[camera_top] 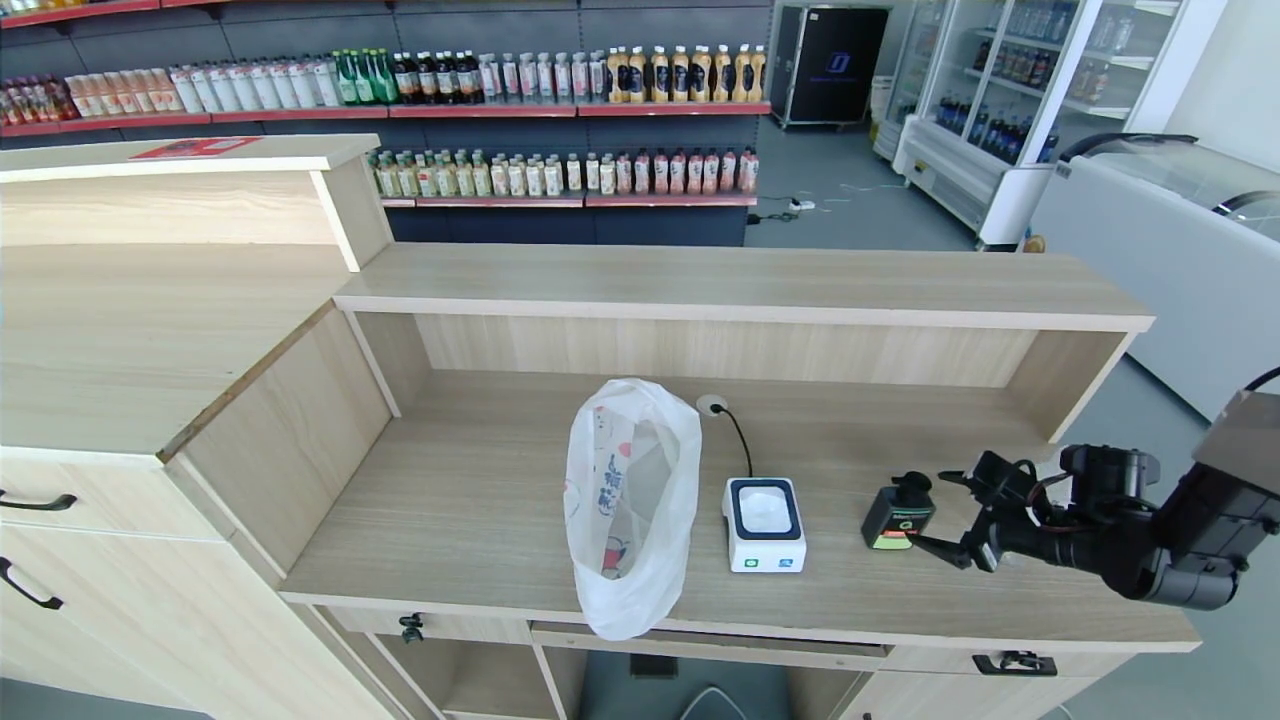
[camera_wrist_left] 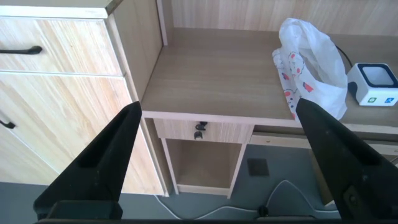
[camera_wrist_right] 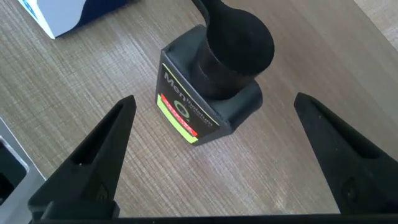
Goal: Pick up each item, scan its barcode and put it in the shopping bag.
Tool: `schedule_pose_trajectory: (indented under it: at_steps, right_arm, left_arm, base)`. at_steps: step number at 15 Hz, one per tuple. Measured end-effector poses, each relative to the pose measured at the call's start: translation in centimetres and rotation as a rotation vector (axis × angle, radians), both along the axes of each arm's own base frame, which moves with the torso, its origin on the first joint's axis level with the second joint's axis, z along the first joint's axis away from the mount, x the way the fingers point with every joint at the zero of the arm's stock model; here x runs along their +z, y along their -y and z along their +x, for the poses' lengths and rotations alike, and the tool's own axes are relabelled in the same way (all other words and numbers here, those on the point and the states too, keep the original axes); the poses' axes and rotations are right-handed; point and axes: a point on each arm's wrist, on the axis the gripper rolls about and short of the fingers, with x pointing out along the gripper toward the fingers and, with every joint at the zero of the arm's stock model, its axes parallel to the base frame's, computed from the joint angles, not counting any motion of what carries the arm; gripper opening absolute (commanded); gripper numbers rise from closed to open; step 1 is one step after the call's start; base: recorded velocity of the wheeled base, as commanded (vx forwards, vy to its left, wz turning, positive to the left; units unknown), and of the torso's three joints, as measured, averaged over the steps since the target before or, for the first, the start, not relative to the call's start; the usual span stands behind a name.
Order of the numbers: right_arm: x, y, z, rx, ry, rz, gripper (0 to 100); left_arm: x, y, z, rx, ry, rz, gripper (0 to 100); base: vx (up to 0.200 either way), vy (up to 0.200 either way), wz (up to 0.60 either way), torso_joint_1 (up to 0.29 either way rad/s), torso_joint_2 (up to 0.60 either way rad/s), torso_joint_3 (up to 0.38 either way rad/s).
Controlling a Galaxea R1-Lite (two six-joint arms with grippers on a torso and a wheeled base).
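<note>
A small black bottle (camera_top: pixel 898 513) with a black cap and a green and red label stands on the counter, right of the white barcode scanner (camera_top: pixel 764 523). My right gripper (camera_top: pixel 940 515) is open just to the bottle's right, its fingers spread on either side of it without touching. From the right wrist, the bottle (camera_wrist_right: pixel 208 87) sits between the open fingers (camera_wrist_right: pixel 93 162). The white plastic shopping bag (camera_top: pixel 630 505) stands open left of the scanner and is empty. My left gripper (camera_wrist_left: pixel 217 155) is open, hanging off the counter's front left, with the bag (camera_wrist_left: pixel 311 65) and scanner (camera_wrist_left: pixel 375 84) beyond.
The counter (camera_top: pixel 480 520) has a raised back shelf and side walls. A cable (camera_top: pixel 738 440) runs from the scanner to a hole at the back. Drawers with black handles (camera_top: pixel 35 503) stand at left. Store shelves of bottles (camera_top: pixel 560 80) and fridges lie beyond.
</note>
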Motion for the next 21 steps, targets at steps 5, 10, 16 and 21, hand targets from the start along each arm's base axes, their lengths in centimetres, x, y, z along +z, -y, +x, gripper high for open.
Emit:
schedule_pose_trajectory:
  at_steps: [5,10,16,21]
  right_arm:
    - [-1.5,-1.8,1.6,0.063,0.007,0.005,100]
    - [-3.2,-2.7,3.1,0.090,0.014,-0.009,100]
    - [-4.1,-3.4,4.1,0.107,0.024,-0.009,0]
    - [-0.8,-2.8,4.4,0.071,0.064,0.024,0]
  left_arm:
    - [0.0,0.0,0.0,0.000,0.000,0.000,100]
    - [0.0,0.0,0.0,0.000,0.000,0.000,100]
    - [0.0,0.0,0.0,0.000,0.000,0.000,100]
    - [0.0,0.0,0.0,0.000,0.000,0.000,100]
  base:
    - [0.000,0.000,0.00,0.000,0.00,0.000]
    - [0.000,0.000,0.00,0.000,0.00,0.000]
    - [0.000,0.000,0.00,0.000,0.00,0.000]
    - [0.000,0.000,0.00,0.000,0.00,0.000]
